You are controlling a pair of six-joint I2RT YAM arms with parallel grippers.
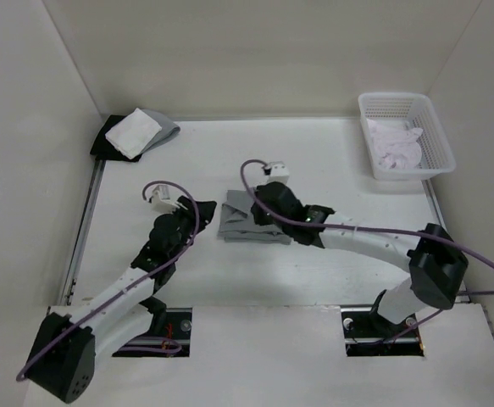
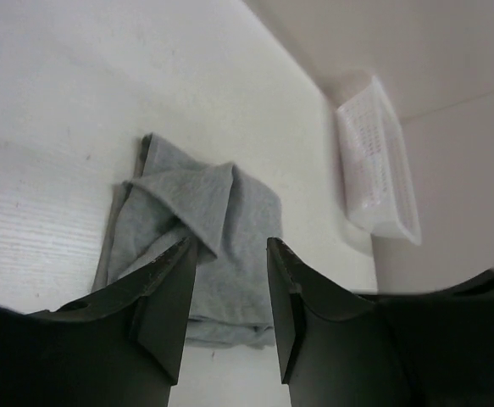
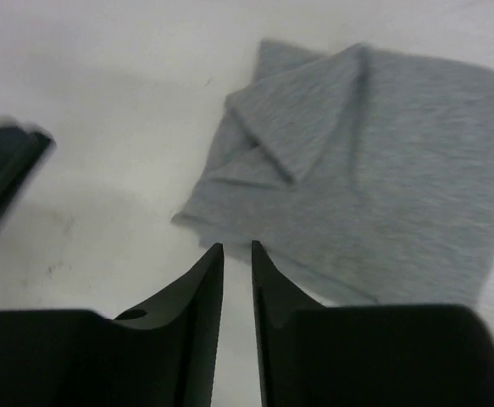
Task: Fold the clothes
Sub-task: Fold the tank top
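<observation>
The clothes [image 1: 245, 223] are one grey garment lying in a folded heap at the middle of the table, with one flap doubled over on top. My left gripper [image 1: 194, 222] hovers at its left side. In the left wrist view this gripper [image 2: 232, 246] stands open, the clothes [image 2: 230, 212] showing between and beyond its fingers, nothing gripped. My right gripper [image 1: 255, 214] is near the garment's middle. Seen from the right wrist, this gripper [image 3: 237, 246] has a narrow gap with bare table in it, just short of the edge of the clothes [image 3: 382, 186].
A white basket [image 1: 424, 110] holding a pale cloth [image 1: 395, 146] stands at the back right; the basket [image 2: 374, 161] also shows from the left wrist. A small white square cloth [image 1: 134, 131] on dark pieces lies at the back left. White walls enclose the table.
</observation>
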